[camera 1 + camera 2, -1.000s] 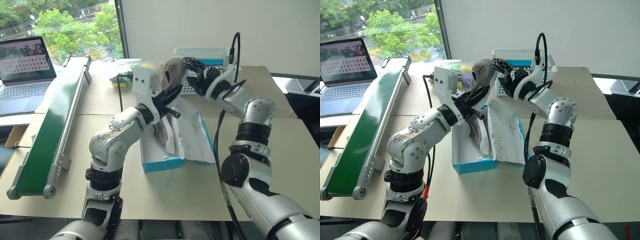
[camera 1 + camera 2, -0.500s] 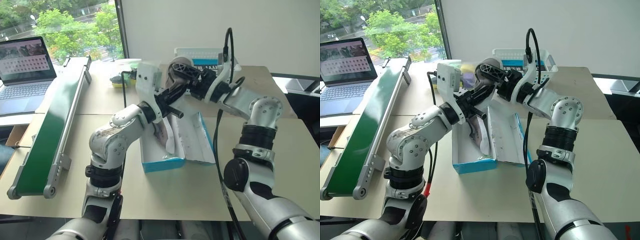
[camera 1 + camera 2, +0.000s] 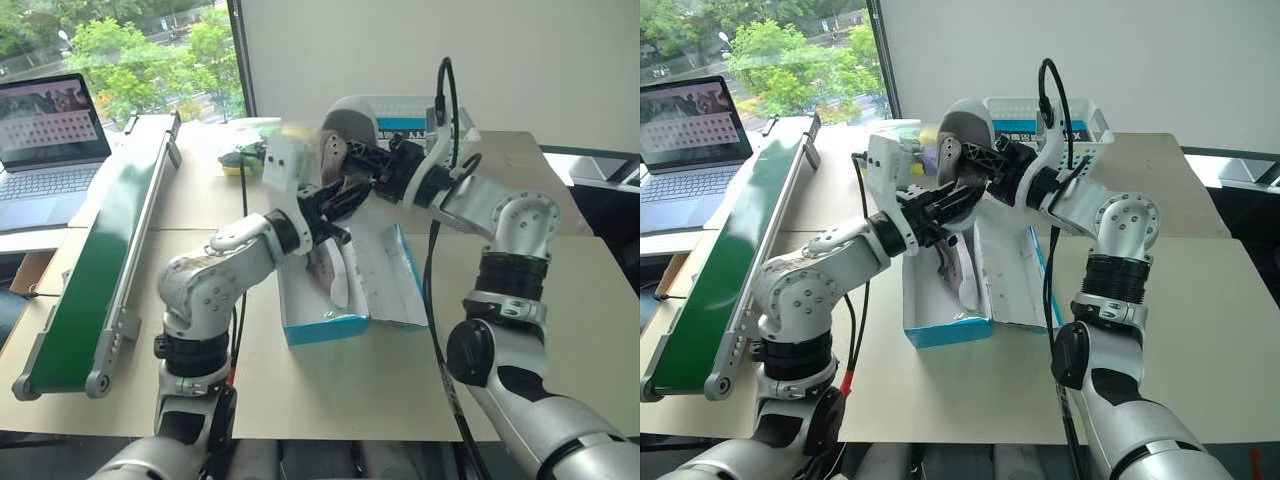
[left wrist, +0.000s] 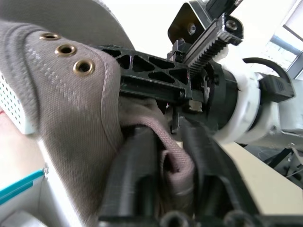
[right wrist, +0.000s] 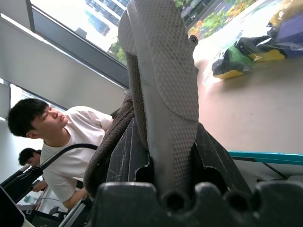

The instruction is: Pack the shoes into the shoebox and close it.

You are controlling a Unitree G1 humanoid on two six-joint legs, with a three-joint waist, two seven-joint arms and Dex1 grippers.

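One grey shoe (image 3: 350, 125) hangs in the air above the open blue shoebox (image 3: 325, 330), its toe up and its pale sole (image 5: 165, 71) turned to the back. My right gripper (image 5: 165, 127) comes in from the right and is shut on that sole. From the left, my left gripper (image 4: 173, 142) meets the same shoe; its fingers (image 4: 135, 179) stand apart with the fabric collar (image 4: 175, 165) lying between them. The other shoe (image 3: 322, 268) lies inside the box beside white paper. The box lid (image 3: 385, 275) is folded open to the right.
A white perforated basket (image 3: 405, 110) with a blue box in it stands behind the grippers. A green conveyor (image 3: 100, 260) and a laptop (image 3: 50, 140) are on the left. Yellow and green packets (image 3: 240, 160) lie at the back. A person (image 5: 61, 142) sits nearby.
My right gripper went from open beside the shoe to shut on its sole. My left gripper's fingers have parted on the collar. The shoe has turned toe up.
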